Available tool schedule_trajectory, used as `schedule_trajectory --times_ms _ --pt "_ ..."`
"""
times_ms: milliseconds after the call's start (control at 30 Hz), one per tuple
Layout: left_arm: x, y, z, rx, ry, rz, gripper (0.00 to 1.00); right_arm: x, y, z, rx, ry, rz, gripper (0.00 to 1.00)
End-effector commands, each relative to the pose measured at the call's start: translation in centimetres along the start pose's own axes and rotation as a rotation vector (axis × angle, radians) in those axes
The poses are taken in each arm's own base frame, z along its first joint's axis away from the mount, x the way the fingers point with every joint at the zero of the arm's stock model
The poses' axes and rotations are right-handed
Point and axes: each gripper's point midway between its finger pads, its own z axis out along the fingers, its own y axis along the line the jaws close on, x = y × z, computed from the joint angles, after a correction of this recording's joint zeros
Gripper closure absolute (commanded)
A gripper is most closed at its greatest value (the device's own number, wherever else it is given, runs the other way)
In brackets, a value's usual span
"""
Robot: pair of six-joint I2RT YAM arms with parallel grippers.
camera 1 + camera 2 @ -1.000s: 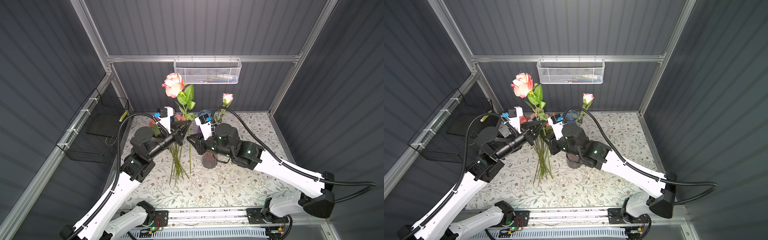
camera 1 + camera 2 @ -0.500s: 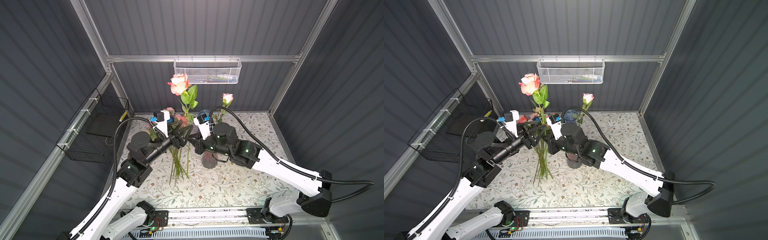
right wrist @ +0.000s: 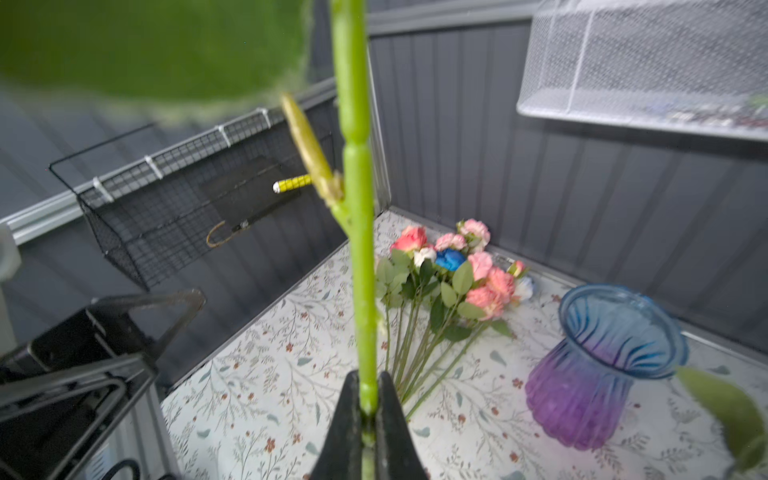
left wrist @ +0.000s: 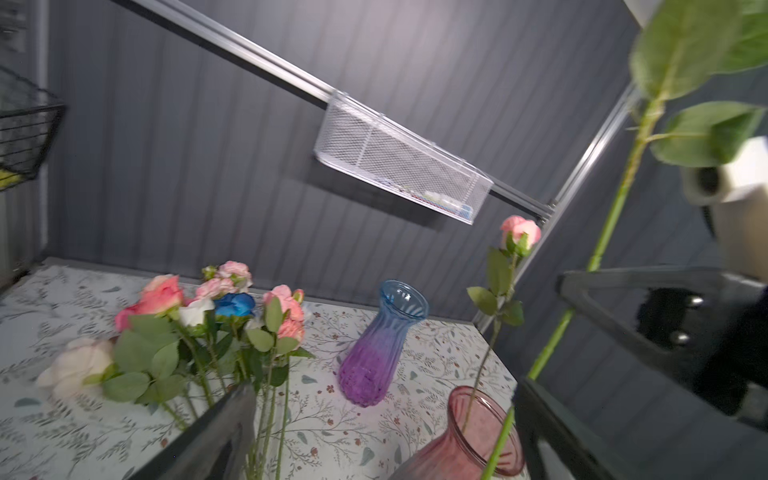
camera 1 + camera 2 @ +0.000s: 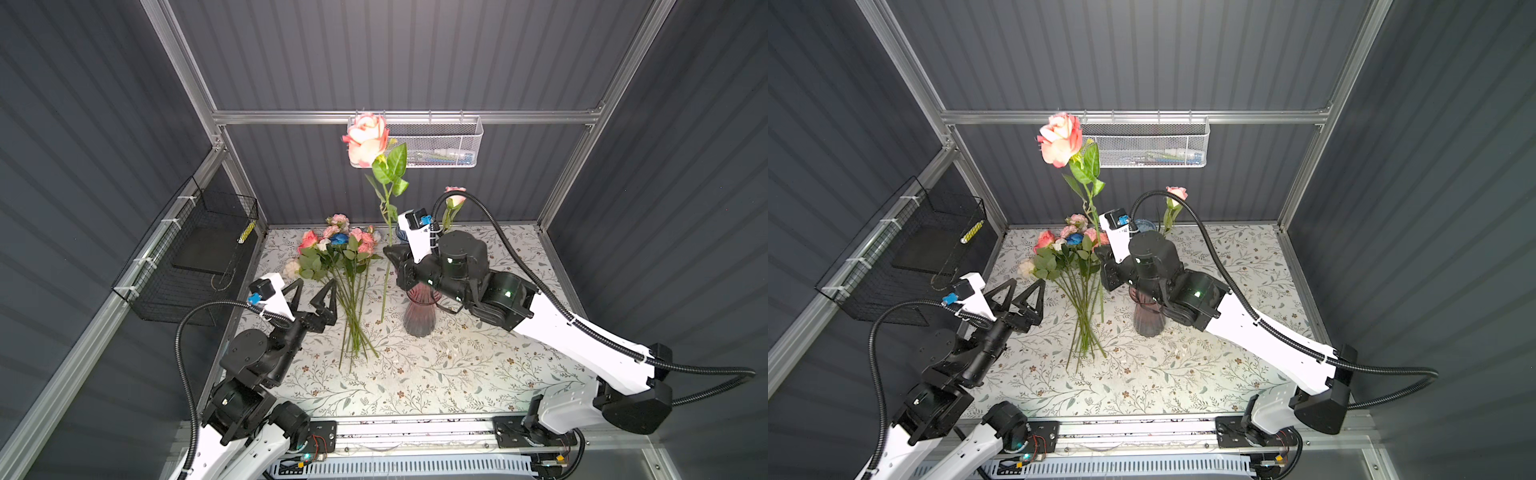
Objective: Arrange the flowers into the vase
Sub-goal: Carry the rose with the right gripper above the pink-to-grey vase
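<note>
My right gripper (image 5: pixel 390 252) (image 3: pixel 368 382) is shut on the green stem (image 3: pixel 357 249) of a coral rose (image 5: pixel 365 139) (image 5: pixel 1060 139), which it holds upright, high above the table. The stem hangs down just left of the pink glass vase (image 5: pixel 419 311) (image 4: pixel 469 436), which holds one small pink rose (image 5: pixel 455 199) (image 4: pixel 519 230). A bunch of flowers (image 5: pixel 336 249) (image 5: pixel 1067 249) (image 3: pixel 449 266) lies on the table. My left gripper (image 5: pixel 316 286) (image 5: pixel 1026 286) (image 4: pixel 382 388) is open and empty, left of the bunch's stems.
A blue-and-purple vase (image 4: pixel 382 340) (image 3: pixel 598 374) stands behind the pink one, mostly hidden by my right wrist in both top views. A black wire basket (image 5: pixel 195 257) hangs on the left wall, and a white mesh basket (image 5: pixel 436 141) on the back rail.
My left gripper opened, let go of the coral rose's stem and drew back to the left and down. My right gripper closed on the stem, and the rose swung right and upright.
</note>
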Motion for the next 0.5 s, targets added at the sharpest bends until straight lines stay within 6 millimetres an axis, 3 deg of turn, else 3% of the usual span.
schedule_trajectory --times_ms 0,133,233,333,467 --pt "1.0 3.7 -0.9 -0.175 -0.016 -0.037 0.01 -5.4 -1.7 -2.2 0.073 -0.142 -0.061 0.98" --pt "1.5 5.9 -1.7 -0.289 -0.015 -0.05 0.01 -8.2 -3.6 -3.5 0.137 -0.193 -0.098 0.99" --pt "1.9 6.7 -2.0 -0.325 -0.023 -0.058 0.01 -9.0 -5.2 -4.3 0.196 -0.204 -0.13 0.99" --pt "2.3 6.9 -1.9 -0.331 -0.018 -0.068 0.01 -8.3 -7.3 -4.4 0.252 -0.181 -0.129 0.99" --pt "2.8 6.9 -1.5 -0.333 0.005 -0.067 0.01 -5.8 -9.2 -4.3 0.283 -0.128 -0.098 0.99"
